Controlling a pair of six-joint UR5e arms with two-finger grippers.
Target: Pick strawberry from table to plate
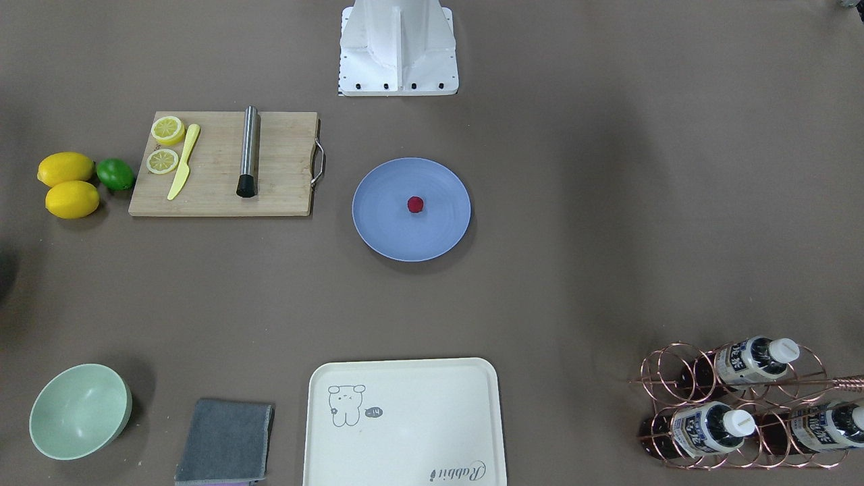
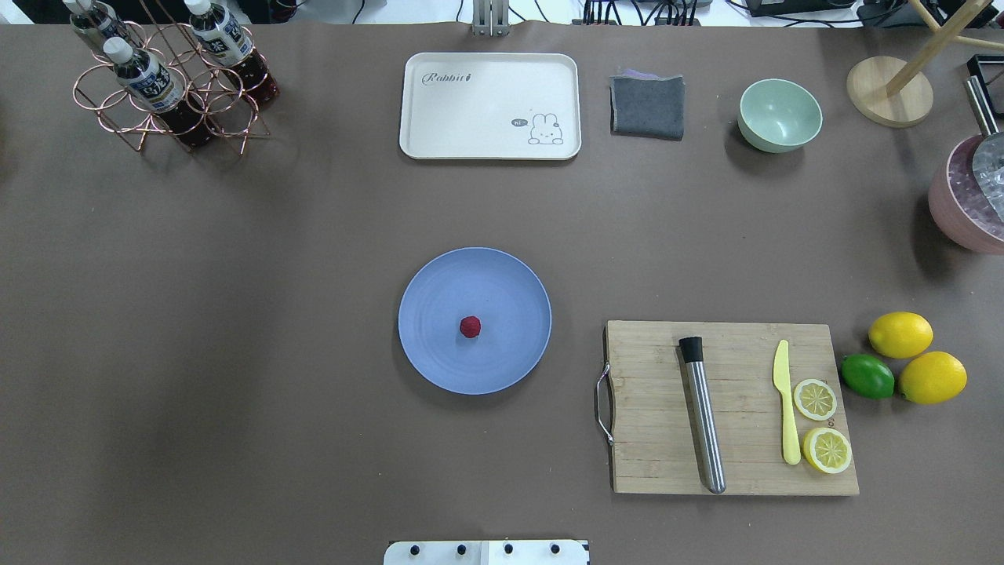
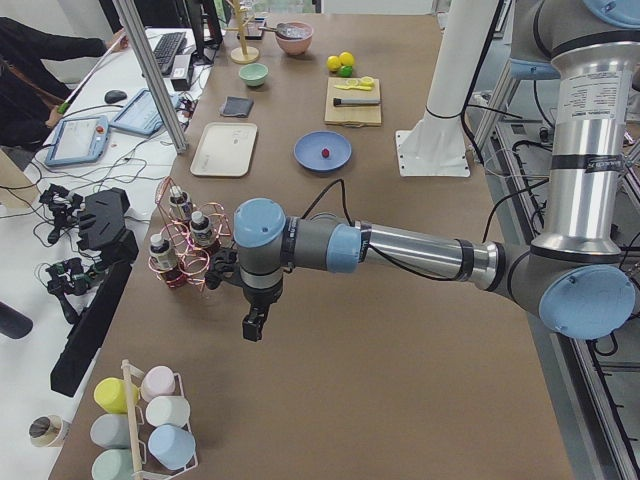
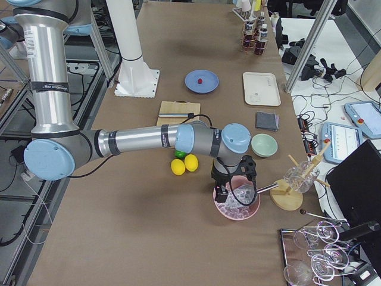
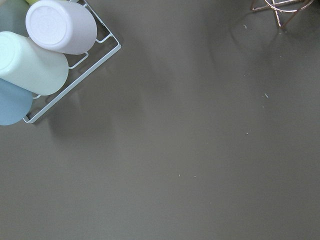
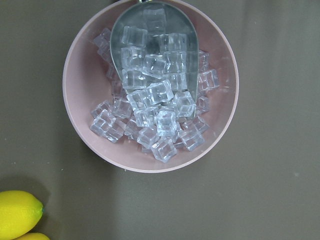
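Overhead exterior view has the table [image 2: 235,314] filling the whole frame. From the exterior left camera, the left arm [image 3: 400,250] reaches across the lower middle of the frame. The left gripper [image 3: 253,325] points down above bare table, near the copper bottle rack [image 3: 185,250]; I cannot tell whether its fingers are spread or pressed together. From the exterior right camera, the right arm [image 4: 137,140] stretches across the middle of the frame. The right gripper [image 4: 223,192] hangs over the pink bowl [image 4: 237,211] of ice cubes, and its fingers cannot be judged either.

Back in the overhead view, the cutting board [image 2: 651,439] lies at lower right, with a steel rod, a yellow knife and two lemon slices on it. The cream tray [image 2: 478,110] sits at top centre. The blue plate [image 2: 439,345] rests at the middle of the frame, apart from both. The strawberry [image 2: 470,326] lies on the plate, close to its centre
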